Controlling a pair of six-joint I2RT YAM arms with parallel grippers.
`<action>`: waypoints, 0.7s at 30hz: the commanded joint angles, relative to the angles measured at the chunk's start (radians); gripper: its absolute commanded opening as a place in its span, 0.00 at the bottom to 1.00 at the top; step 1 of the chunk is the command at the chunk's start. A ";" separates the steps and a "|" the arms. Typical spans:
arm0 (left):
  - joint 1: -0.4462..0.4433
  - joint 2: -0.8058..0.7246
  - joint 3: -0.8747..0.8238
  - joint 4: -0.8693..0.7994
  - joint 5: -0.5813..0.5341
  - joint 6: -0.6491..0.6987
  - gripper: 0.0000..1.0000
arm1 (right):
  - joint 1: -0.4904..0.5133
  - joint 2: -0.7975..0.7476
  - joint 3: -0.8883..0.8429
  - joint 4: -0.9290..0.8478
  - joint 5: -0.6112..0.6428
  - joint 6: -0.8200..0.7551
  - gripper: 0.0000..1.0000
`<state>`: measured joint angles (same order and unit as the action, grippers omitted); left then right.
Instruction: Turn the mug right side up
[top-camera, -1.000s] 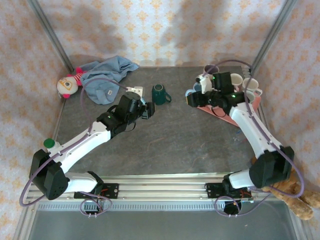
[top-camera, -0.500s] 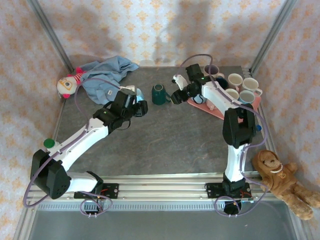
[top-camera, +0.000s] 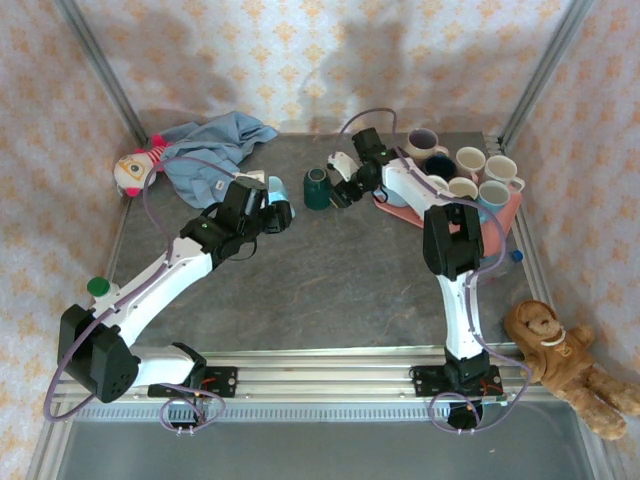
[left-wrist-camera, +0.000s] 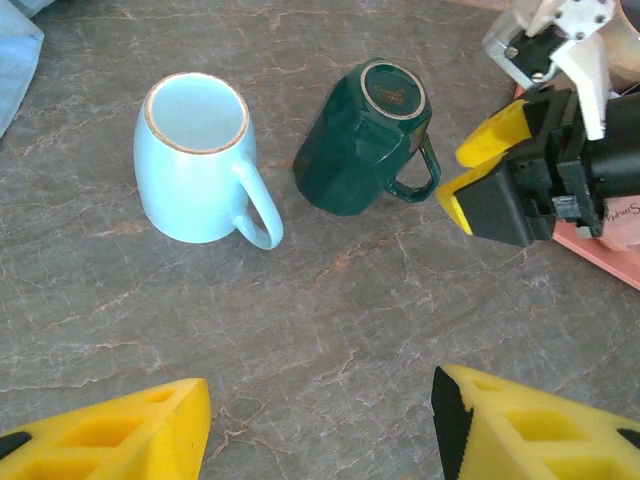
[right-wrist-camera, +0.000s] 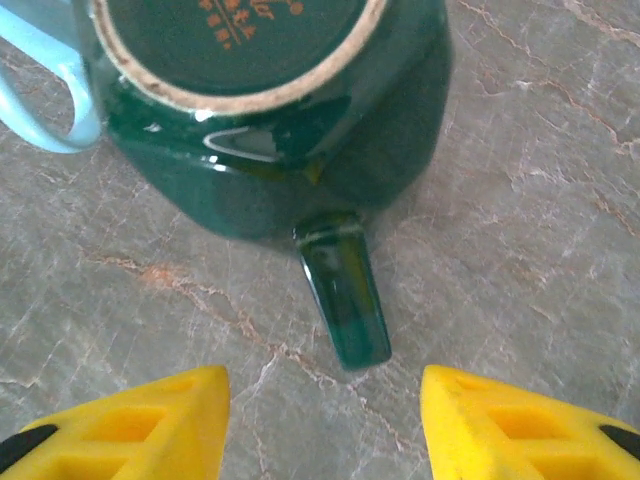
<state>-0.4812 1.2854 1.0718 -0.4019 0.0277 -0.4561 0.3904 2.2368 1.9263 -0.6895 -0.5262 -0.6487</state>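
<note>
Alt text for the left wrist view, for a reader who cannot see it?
A dark green ceramic mug stands upside down on the grey marbled table, its handle pointing at the open right end effector. An upside-down pale blue ceramic mug stands beside it.

Not much to read here tbh. The upturned base of the green mug (right-wrist-camera: 290, 150) has an orange maker's stamp, a couple of lines. It's cut off at the frame edge in the right wrist view and too tiny from the left wrist. Only stray letters show, no full word or brand.
</note>
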 joint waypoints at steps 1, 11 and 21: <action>0.015 -0.021 -0.004 -0.020 0.004 -0.006 0.61 | 0.006 0.040 0.065 -0.031 0.037 -0.027 0.52; 0.028 -0.039 -0.020 -0.024 0.000 -0.006 0.61 | 0.022 0.118 0.137 -0.056 0.060 -0.034 0.44; 0.041 -0.060 -0.038 -0.030 -0.006 -0.006 0.61 | 0.029 0.132 0.140 -0.040 0.067 -0.039 0.17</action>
<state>-0.4515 1.2495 1.0519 -0.4141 0.0372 -0.4561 0.4145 2.3653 2.0357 -0.7185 -0.4751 -0.6849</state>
